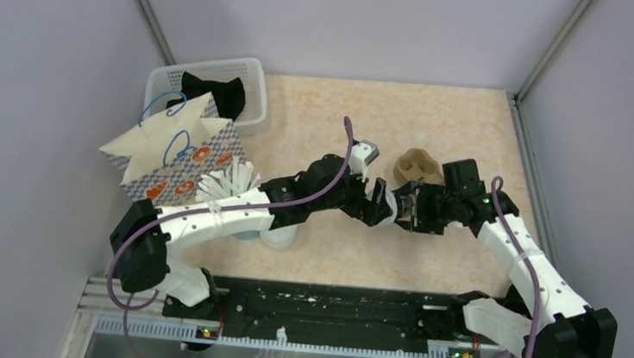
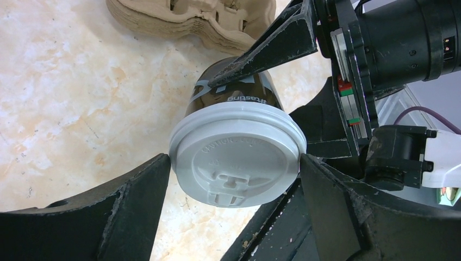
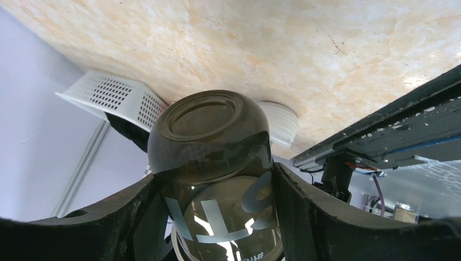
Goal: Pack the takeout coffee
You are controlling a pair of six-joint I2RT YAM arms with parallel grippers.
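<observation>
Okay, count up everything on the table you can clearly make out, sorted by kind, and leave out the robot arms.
Lidded coffee cup: 1
Stack of cardboard cup trays: 1
Paper bag: 1
White basket: 1
Bunch of white straws: 1
Stack of white lids: 1
Total: 6
The dark thing inside the basket is too unclear to count.

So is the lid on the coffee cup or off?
On. The greyish-white lid covers the whole rim of the takeout coffee, no gap showing.
</observation>
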